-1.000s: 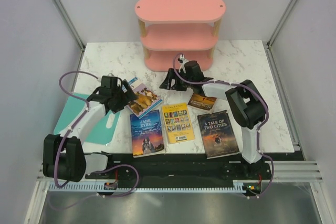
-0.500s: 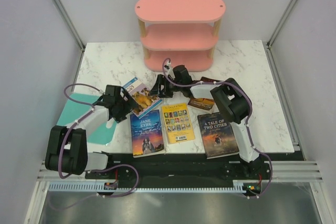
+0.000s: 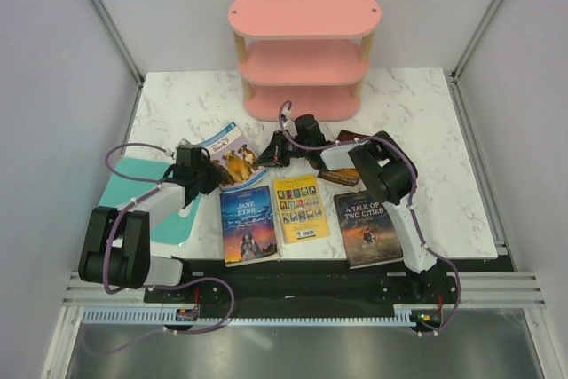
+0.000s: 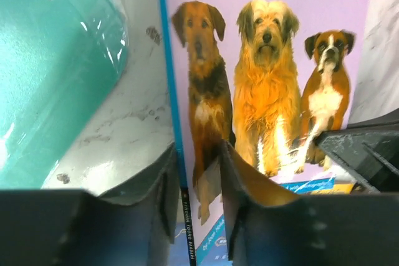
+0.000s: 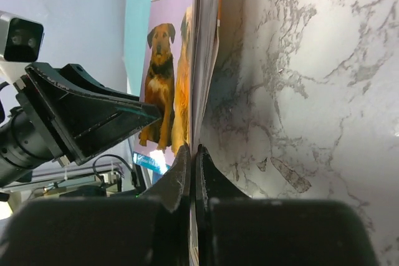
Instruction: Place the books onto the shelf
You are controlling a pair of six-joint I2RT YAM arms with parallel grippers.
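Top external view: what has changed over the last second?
The right gripper swung left and shut on the right edge of the light paperback with dogs on its cover. The left gripper lowered onto that book's left edge, narrowing around it; whether it grips is unclear. The book shifted slightly. The front row of three paperbacks, the pink three-tier shelf and the flat teal board stayed put.

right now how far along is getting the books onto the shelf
Done: nothing; no book sits on the shelf. In hand: the right gripper is shut on an edge of the dog book, and the left gripper straddles its spine, grip unclear. Left: that one plus four flat on the table: blue book, yellow book, dark book, brown book.
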